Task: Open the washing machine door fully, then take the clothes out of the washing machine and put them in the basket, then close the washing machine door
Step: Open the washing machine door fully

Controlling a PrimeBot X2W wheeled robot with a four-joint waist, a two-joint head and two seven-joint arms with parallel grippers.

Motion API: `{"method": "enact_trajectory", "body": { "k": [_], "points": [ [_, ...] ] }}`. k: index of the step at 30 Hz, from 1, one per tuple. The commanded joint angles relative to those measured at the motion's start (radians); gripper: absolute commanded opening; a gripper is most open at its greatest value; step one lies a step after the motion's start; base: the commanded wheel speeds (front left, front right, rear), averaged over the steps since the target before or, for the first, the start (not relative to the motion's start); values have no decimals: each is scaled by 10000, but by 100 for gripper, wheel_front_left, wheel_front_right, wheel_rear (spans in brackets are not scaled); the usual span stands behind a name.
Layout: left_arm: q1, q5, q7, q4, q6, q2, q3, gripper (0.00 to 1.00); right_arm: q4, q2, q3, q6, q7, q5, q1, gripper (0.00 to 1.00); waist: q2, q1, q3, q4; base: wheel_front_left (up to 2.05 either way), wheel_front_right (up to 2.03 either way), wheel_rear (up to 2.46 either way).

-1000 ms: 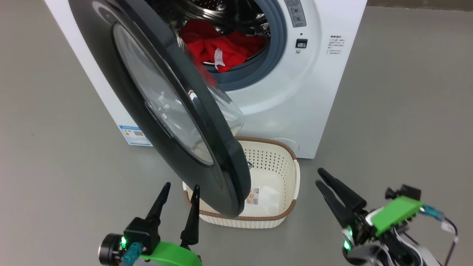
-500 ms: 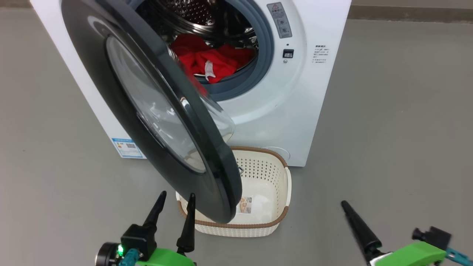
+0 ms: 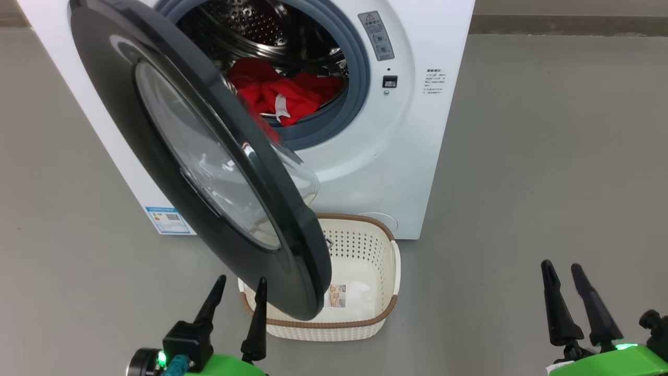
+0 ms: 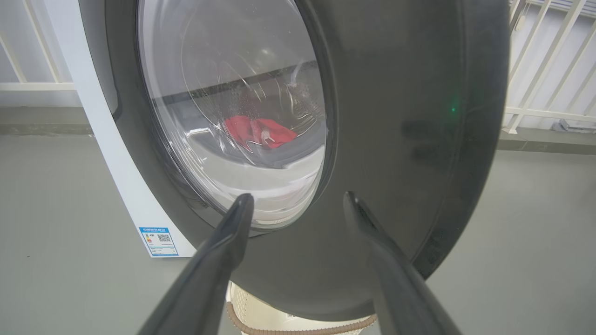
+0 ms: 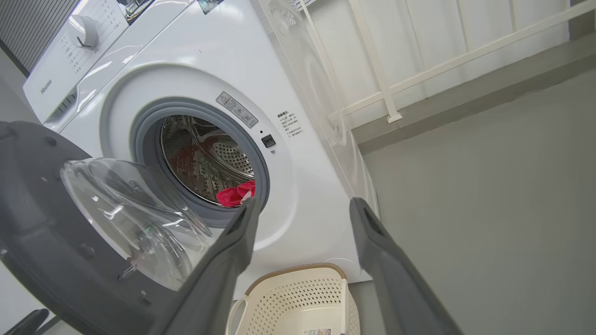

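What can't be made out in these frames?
- Head view: the washing machine door hides the left part of the basket.
- Head view: label print on the washing machine too small to read.
- Head view: clothes heaped, partly behind the door; count unclear.
- Left wrist view: clothes distorted through the door glass.

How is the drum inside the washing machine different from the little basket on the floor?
The drum is shiny grey metal; the basket is cream plastic with a brown rim. The drum holds the red clothes; the basket has no clothes, just a small label on its bottom. The drum opens sideways; the basket opens upward. Both are full of little holes.
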Motion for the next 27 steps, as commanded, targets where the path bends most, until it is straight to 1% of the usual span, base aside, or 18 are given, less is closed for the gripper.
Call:
{"method": "enact_trajectory", "body": {
  "k": [1,3,6,8,11,19,27],
  "points": [
    [-185,74,-92,-200,-65,144,363,100,-461,29,-5,6,-124,-877,-295,100,0,0,-34,-30,0,0,0],
    [-148,64,-92,-213,-45,141,375,100,-718,217,-303,6,-129,-2133,-241,100,0,0,-54,-54,0,0,0],
    [-119,49,-92,-234,-25,134,365,100,-873,481,-596,6,-132,-3572,-93,100,0,0,-58,-61,0,0,0],
    [-112,36,-92,-226,-25,132,365,100,-843,590,-678,6,-133,-4365,11,100,0,0,-66,-66,0,0,0],
    [-115,21,-92,-195,-46,141,370,100,-696,702,-711,6,-133,-5108,135,100,0,0,-71,-65,0,0,0],
    [-92,-4,-92,-145,-44,139,384,100,-170,798,-754,6,-134,-5689,301,100,0,0,-89,-58,0,0,0],
    [-60,-41,-92,-78,-29,118,345,100,194,813,-671,6,-135,-5572,297,100,0,0,-120,-63,0,0,0]
  ]
}}
